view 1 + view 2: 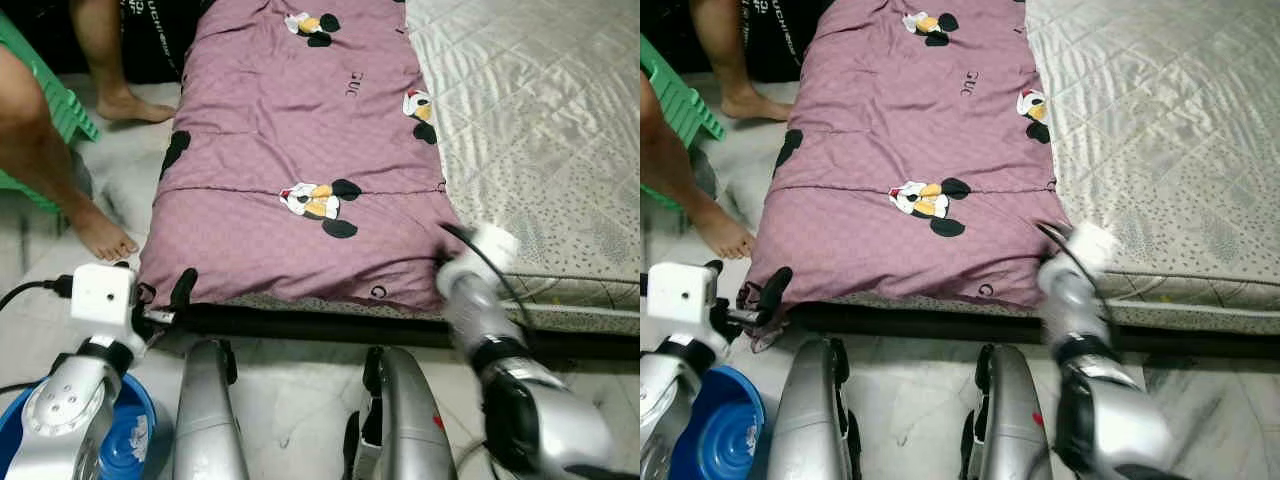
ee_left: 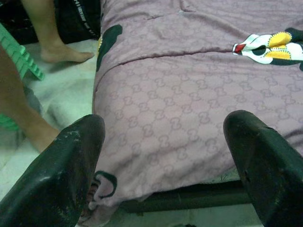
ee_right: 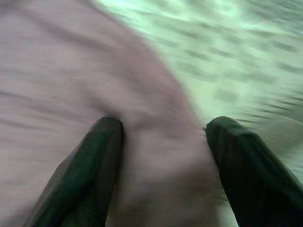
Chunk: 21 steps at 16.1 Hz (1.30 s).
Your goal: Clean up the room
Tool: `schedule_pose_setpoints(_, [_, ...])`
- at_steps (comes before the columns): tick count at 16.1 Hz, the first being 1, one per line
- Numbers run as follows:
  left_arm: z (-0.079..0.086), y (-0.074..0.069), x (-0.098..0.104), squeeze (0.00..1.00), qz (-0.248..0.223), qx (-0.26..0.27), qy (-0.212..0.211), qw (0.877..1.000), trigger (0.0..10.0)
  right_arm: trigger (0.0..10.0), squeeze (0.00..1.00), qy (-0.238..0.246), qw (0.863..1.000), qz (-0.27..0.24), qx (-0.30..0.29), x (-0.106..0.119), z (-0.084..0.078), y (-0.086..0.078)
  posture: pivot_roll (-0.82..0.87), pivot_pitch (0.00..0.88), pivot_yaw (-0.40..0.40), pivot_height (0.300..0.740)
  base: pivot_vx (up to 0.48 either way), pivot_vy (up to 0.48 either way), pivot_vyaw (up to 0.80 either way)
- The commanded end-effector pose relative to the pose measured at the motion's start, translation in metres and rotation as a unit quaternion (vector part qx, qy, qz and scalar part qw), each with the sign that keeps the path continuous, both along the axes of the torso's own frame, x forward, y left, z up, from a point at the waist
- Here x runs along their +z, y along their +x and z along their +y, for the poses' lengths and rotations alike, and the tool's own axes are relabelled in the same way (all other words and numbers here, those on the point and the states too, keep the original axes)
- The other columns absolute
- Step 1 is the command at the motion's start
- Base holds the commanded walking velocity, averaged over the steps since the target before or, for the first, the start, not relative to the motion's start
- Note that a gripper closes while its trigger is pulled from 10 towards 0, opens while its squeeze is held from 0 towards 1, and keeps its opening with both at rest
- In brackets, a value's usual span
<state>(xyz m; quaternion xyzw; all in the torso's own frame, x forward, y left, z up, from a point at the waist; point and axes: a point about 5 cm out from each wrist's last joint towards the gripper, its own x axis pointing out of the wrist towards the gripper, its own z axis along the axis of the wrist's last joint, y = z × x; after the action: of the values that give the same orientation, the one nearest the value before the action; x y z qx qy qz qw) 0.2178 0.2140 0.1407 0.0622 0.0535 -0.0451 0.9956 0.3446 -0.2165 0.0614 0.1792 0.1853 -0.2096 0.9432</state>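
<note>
Right hand (image 3: 161,156) and blanket (image 3: 71,71) blurred; person (image 1: 40,150) cropped.

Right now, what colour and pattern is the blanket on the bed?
The blanket is mauve-purple with cartoon mouse figures and a faint logo print, clearest in the left wrist view.

Even, soft indoor light across both eye views, no hard glare, colours a touch washed out. The purple quilt (image 1: 300,150) reads sharp, its cartoon prints crisp, and the pale mattress (image 1: 540,120) beside it shows its stitching cleanly. The dark frame runs under the bed's near edge as a black band. The right arm (image 1: 500,330) smears with motion blur, wrist to forearm, edges ghosted. Left wrist view is clear but carries a greenish cast on the floor; the black fingers (image 2: 71,175) up close sit soft, out of focus. Right wrist view is heavily blurred throughout, quilt and mattress streaked, its fingers (image 3: 90,170) dark and fuzzy.
</note>
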Motion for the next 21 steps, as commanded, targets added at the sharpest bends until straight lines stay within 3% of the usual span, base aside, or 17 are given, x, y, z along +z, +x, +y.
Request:
schedule_pose_setpoints(1, [-0.001, 0.001, -0.004, 0.00, 0.007, -0.007, 0.004, 1.000, 10.0, 10.0, 0.00, 0.014, 0.998, 0.045, -0.029, -0.019, -0.013, -0.017, 0.15, 0.202, -0.065, 0.572, 0.000, 0.000, 0.00])
schedule_pose_setpoints(4, [-0.002, 0.015, -0.005, 0.00, -0.001, -0.013, 0.001, 1.000, 10.0, 10.0, 0.00, 0.024, 0.997, 0.070, -0.036, -0.033, -0.024, -0.035, 0.12, 0.166, -0.053, 0.572, 0.000, 0.000, 0.00])
schedule_pose_setpoints(7, [-0.007, 0.030, -0.005, 0.00, -0.013, -0.027, -0.003, 1.000, 10.0, 10.0, 0.00, -0.067, 0.996, -0.049, 0.024, 0.007, -0.019, -0.023, 0.08, 0.111, -0.029, 0.572, 0.000, 0.000, 0.00])
schedule_pose_setpoints(8, [-0.008, 0.035, -0.006, 0.00, -0.015, -0.030, -0.005, 0.999, 10.0, 10.0, 0.00, -0.144, 0.981, -0.108, 0.069, 0.034, -0.014, -0.016, 0.06, 0.091, -0.017, 0.572, 0.000, 0.000, 0.00])
schedule_pose_setpoints(10, [-0.011, 0.044, -0.008, 0.00, -0.020, -0.039, -0.006, 0.999, 10.0, 10.0, 0.00, -0.226, 0.951, -0.180, 0.110, 0.075, -0.006, -0.010, 0.04, 0.059, -0.004, 0.572, 0.000, 0.000, 0.00])
schedule_pose_setpoints(12, [-0.013, 0.051, -0.009, 0.00, -0.025, -0.043, -0.009, 0.999, 10.0, 10.0, 0.00, -0.286, 0.914, -0.234, 0.170, 0.098, 0.010, -0.010, 0.02, 0.037, 0.005, 0.572, 0.000, 0.000, 0.00])
schedule_pose_setpoints(14, [-0.023, 0.055, -0.006, 0.00, -0.055, -0.073, -0.041, 0.995, 10.0, 10.0, 0.00, -0.298, 0.879, -0.268, 0.258, 0.104, 0.041, -0.027, -0.02, 0.000, 0.016, 0.572, 0.000, 0.000, 0.00])
schedule_pose_setpoints(16, [-0.027, 0.057, -0.013, 0.00, -0.053, -0.083, -0.058, 0.993, 10.0, 10.0, 0.00, -0.295, 0.879, -0.256, 0.275, 0.089, 0.052, -0.049, -0.03, 0.000, 0.014, 0.572, 0.000, 0.000, 0.00])
schedule_pose_setpoints(17, [-0.030, 0.057, -0.012, 0.00, -0.064, -0.088, -0.058, 0.992, 10.0, 10.0, 0.00, -0.252, 0.898, -0.246, 0.265, 0.079, 0.056, -0.060, -0.03, 0.000, 0.010, 0.572, 0.000, 0.000, 0.00])
schedule_pose_setpoints(19, [-0.034, 0.059, -0.009, 0.00, -0.077, -0.091, -0.046, 0.992, 10.0, 10.0, 0.00, -0.241, 0.898, -0.256, 0.264, 0.077, 0.066, -0.072, -0.04, 0.000, 0.003, 0.572, 0.000, 0.000, 0.00])
schedule_pose_setpoints(21, [-0.035, 0.059, -0.007, 0.00, -0.093, -0.086, -0.039, 0.991, 10.0, 10.0, 0.00, -0.208, 0.914, -0.257, 0.235, 0.074, 0.071, -0.080, -0.04, 0.000, 0.002, 0.572, 0.000, 0.000, 0.00])
